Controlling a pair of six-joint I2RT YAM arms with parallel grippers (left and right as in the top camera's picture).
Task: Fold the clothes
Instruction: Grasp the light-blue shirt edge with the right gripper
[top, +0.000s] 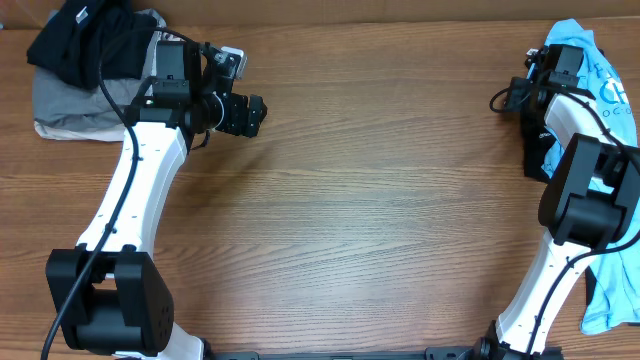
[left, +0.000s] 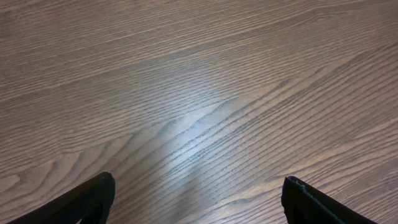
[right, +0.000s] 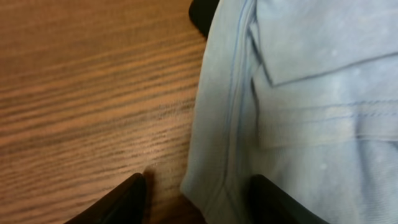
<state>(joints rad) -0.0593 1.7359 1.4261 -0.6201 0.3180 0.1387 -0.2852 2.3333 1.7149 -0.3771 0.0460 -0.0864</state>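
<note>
The clothes lie at the table's two far corners. A light-blue T-shirt (top: 585, 50) with white print is bunched at the far right, and more blue cloth (top: 612, 290) hangs at the near right edge. A black garment (top: 75, 40) lies crumpled at the far left. My right gripper (top: 527, 100) hovers at the T-shirt's left edge. In the right wrist view it (right: 199, 202) is open, with the hem of the T-shirt (right: 298, 93) lying loosely between the fingers. My left gripper (top: 245, 115) (left: 199, 199) is open over bare wood, holding nothing.
A grey garment (top: 70, 115) lies under the black one at the far left. A dark shape (right: 202, 12) shows beyond the shirt's hem. The wooden table (top: 380, 200) stretches between the two arms.
</note>
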